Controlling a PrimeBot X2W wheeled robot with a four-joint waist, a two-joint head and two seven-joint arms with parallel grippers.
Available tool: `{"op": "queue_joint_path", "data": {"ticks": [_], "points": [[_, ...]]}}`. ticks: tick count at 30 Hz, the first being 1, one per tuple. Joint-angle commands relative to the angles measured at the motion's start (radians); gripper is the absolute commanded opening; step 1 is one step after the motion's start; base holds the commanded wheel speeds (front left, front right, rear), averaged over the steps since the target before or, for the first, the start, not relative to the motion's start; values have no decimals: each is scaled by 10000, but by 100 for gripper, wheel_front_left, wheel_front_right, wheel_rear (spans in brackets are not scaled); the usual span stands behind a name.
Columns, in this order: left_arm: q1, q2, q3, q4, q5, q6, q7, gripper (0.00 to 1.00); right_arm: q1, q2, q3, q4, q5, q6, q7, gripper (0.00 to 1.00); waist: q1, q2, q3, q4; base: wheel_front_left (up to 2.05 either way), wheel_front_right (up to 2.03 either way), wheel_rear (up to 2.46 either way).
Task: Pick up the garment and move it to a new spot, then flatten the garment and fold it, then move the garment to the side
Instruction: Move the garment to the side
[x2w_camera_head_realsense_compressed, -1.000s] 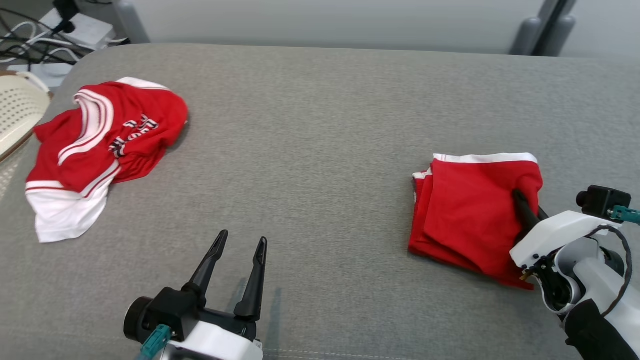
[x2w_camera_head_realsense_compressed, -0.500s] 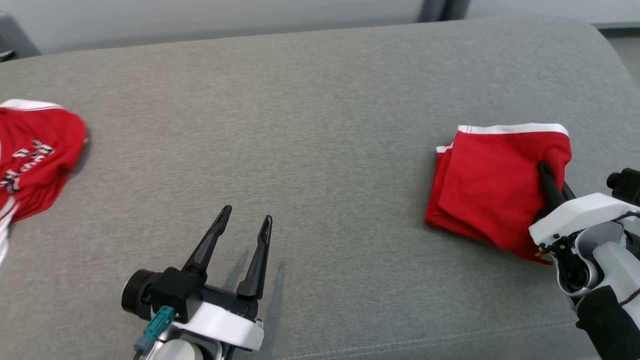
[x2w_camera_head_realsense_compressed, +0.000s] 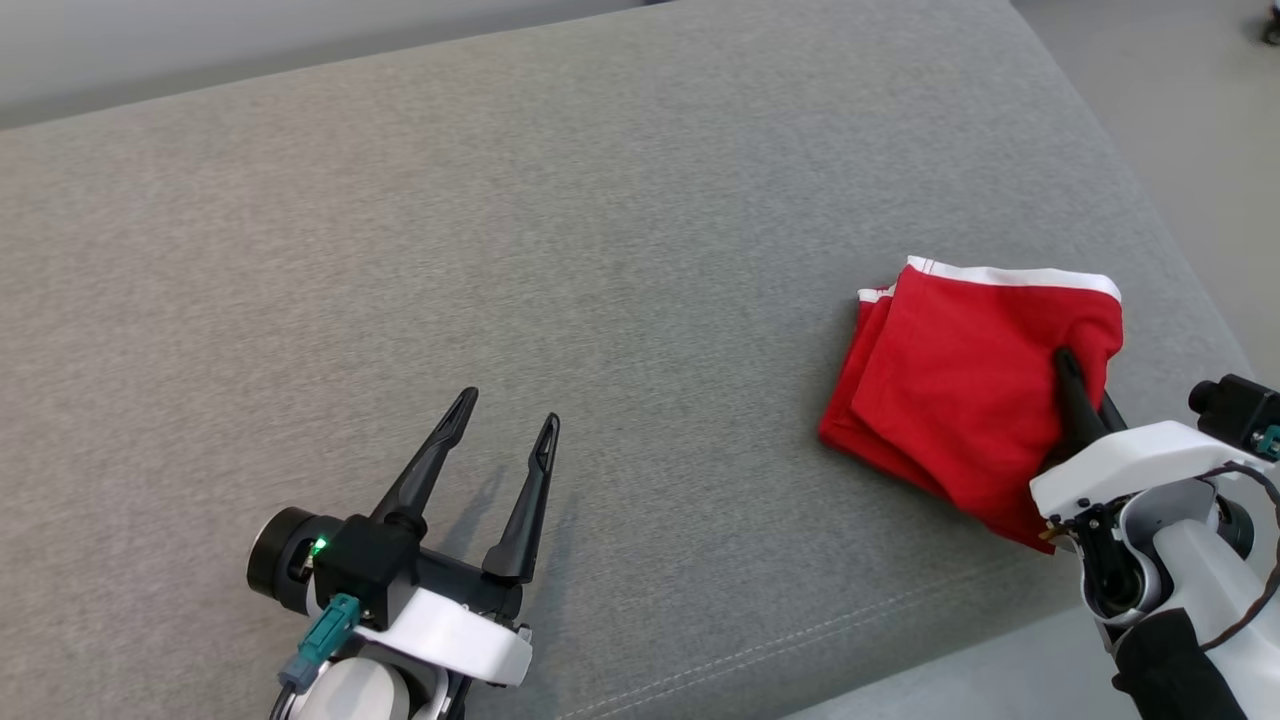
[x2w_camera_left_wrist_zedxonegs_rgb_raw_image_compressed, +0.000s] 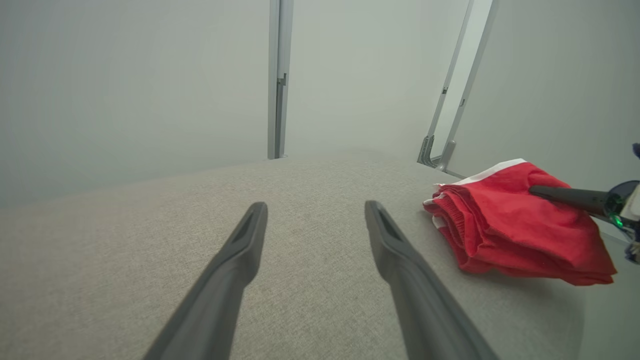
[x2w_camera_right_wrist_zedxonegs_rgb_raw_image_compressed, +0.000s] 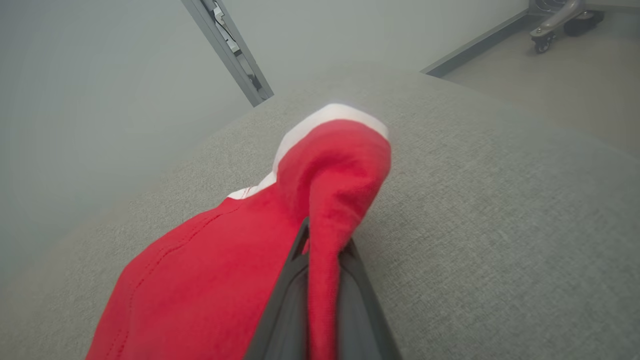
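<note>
The folded red garment (x2w_camera_head_realsense_compressed: 960, 400) lies at the frame's right on the grey cushion (x2w_camera_head_realsense_compressed: 600, 250), long axis near vertical, white hem uppermost, the right gripper (x2w_camera_head_realsense_compressed: 1068, 368) pinching its right edge; the left gripper (x2w_camera_head_realsense_compressed: 508, 408) is spread wide at lower left.

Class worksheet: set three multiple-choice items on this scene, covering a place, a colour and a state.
1. Where on the grey cushion does the folded garment lie in the head view? A) near its right edge B) its centre C) its far left corner
2. What colour is the band along the garment's far edge? A) blue B) white C) black
3. The right end effector is: A) open above the garment B) open, off the cloth C) shut on the garment
Answers: 1 A, it sits by the cushion's right side; 2 B, a white strip trims the red cloth; 3 C, its fingers pinch a fold of cloth.
</note>
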Motion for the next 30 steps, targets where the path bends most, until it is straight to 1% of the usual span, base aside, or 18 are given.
{"op": "queue_joint_path", "data": {"ticks": [1, 7, 13, 15, 18, 22, 26, 30], "points": [[-385, 28, 290, -226, 120, -53, -57, 100, 203, -9, 17, -272, -168, 0, -144, 0, 0, 0, 123, -375, 0, 0, 0], [-439, 28, 287, -184, 185, -107, -57, 100, 410, 159, -319, -370, -407, 0, -144, 0, 0, 0, 209, -873, 0, 0, 0], [-487, 28, 258, -215, 256, -140, -57, 100, 365, 315, -740, -565, -367, 0, -145, 0, 0, 0, 367, -991, 0, 0, 0], [-581, 36, 192, -325, 194, -159, -57, 100, 110, 492, -1143, -915, 169, 0, -145, 0, 0, 0, 563, -873, 0, 0, 0], [-661, 72, 176, -529, 225, -167, -57, 100, -208, 505, -1396, -1180, 440, 0, -145, 0, 0, 0, 744, -751, 0, 0, 0], [-795, 111, 189, -1062, 251, -178, -57, 100, -1123, 394, -1767, -1578, 670, 0, -145, 0, 0, 0, 1182, -435, 0, 0, 0], [-937, 136, 136, -1471, 151, -186, -57, 100, -2313, 243, -2245, -1446, 547, 0, -145, 0, 0, 0, 1713, -78, 0, 0, 0], [-1116, 295, 74, -1722, 149, -191, -57, 100, -3792, 123, -2823, -871, 203, 0, -145, 0, 0, 0, 2337, 295, 0, 0, 0]]}}
